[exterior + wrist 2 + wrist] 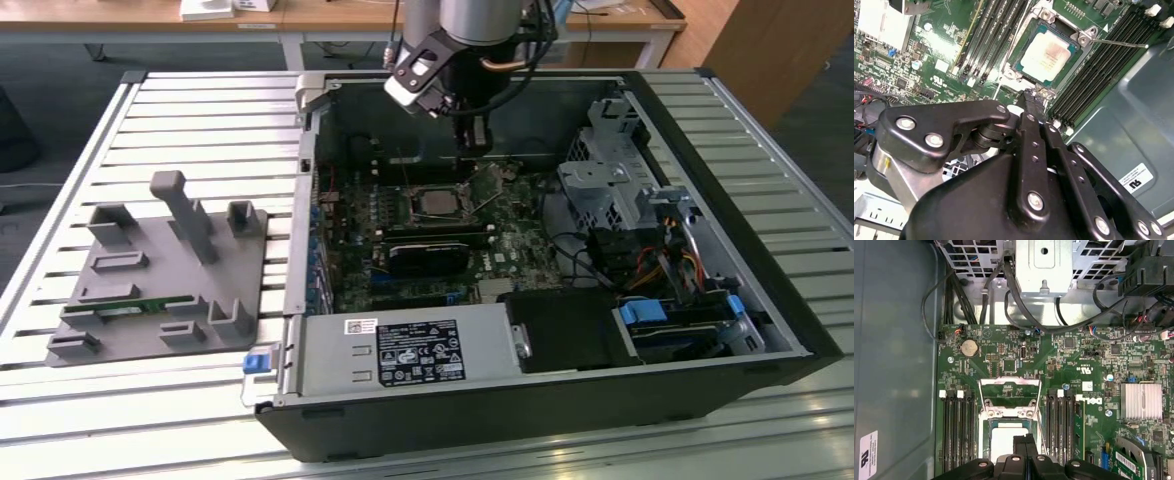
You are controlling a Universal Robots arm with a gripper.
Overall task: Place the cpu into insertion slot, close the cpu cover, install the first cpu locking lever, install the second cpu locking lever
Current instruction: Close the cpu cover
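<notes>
Black gripper (1032, 96), fingers pressed together, tips at the rim of the insertion slot (1013, 74); the cpu (1048, 54) lies seated inside, the cpu cover (1009, 381) swung open beside it on the green motherboard (1079, 355)

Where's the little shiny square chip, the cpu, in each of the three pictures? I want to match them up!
Exterior view: the cpu sits mid-board inside the open computer case, just in front of the gripper.
Second wrist view: the cpu lies just beyond the gripper.
First wrist view: the cpu is partly hidden behind the gripper.
Shared landmark: the gripper, close to the cpu in all three.
</notes>
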